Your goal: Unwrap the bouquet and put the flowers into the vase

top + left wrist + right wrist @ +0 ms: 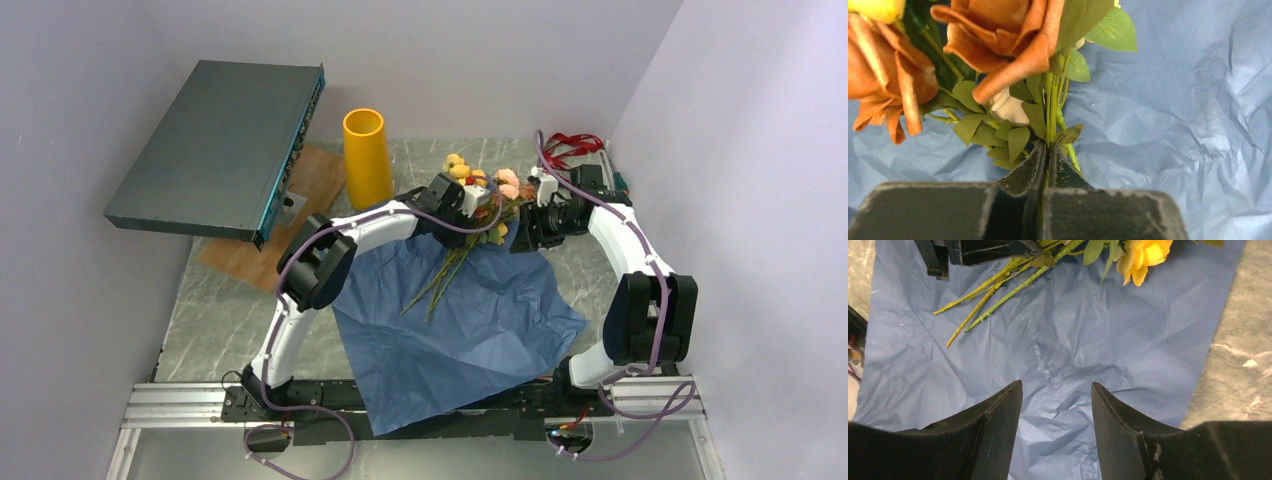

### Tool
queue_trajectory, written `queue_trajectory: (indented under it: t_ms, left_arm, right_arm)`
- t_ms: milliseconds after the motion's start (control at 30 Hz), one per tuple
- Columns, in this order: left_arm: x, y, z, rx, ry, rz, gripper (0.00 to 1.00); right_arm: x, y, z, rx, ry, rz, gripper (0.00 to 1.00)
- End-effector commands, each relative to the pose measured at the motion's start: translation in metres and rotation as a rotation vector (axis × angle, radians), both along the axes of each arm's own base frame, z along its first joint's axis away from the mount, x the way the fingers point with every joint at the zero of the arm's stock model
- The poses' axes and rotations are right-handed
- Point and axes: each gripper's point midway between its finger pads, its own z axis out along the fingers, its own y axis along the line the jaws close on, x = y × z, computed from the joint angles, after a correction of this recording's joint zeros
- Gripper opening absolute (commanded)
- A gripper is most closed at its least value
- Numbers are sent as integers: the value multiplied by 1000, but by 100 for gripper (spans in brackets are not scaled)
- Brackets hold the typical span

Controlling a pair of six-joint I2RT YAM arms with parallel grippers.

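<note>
A marble table (230, 310) is seen from above, with a crumpled sheet of blue paper (460, 330) spread open across its middle. At the sheet's far edge are the flowers (482, 183), small roses in yellow, pink and brown-orange. Their heads point away and their thin green stems (998, 295) trail back over the paper. The left gripper (1048, 150) has its two fingers pinched almost together on the stems just below the blooms, with leaves crowding around the tips. The right gripper (1057, 385) hovers just beside the bunch over the paper, fingers parted and holding nothing. The vase (367, 155), a tall orange-yellow cylinder, stands upright off the paper to the left of the flowers, near but not touching them. A red ribbon (572, 148) lies loose in the far right corner. The risks, as I judge them: the pinch may catch only some stems, so others could slide out on lifting. The long, splayed stems could snag the vase's rim and tip it. The paper could also drag along with the bunch.
</note>
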Motion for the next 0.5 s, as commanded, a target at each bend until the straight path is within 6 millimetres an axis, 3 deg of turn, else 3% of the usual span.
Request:
queue_trajectory:
  t_ms: [0,167,333,467]
  left_arm:
    - [1,-7,76,-211,-16,17,0]
    - [2,-3,126,-396,7,44,0]
    - [-7,-5,146,-539,80,-3,0]
    - [-18,-7,161,-652,126,-63,0]
  right_arm:
    - [16,9,21,67,-68,10,55]
    - [20,17,27,124,-72,8,54]
    - [27,24,31,182,-64,-9,56]
    - [34,37,45,282,-83,2,61]
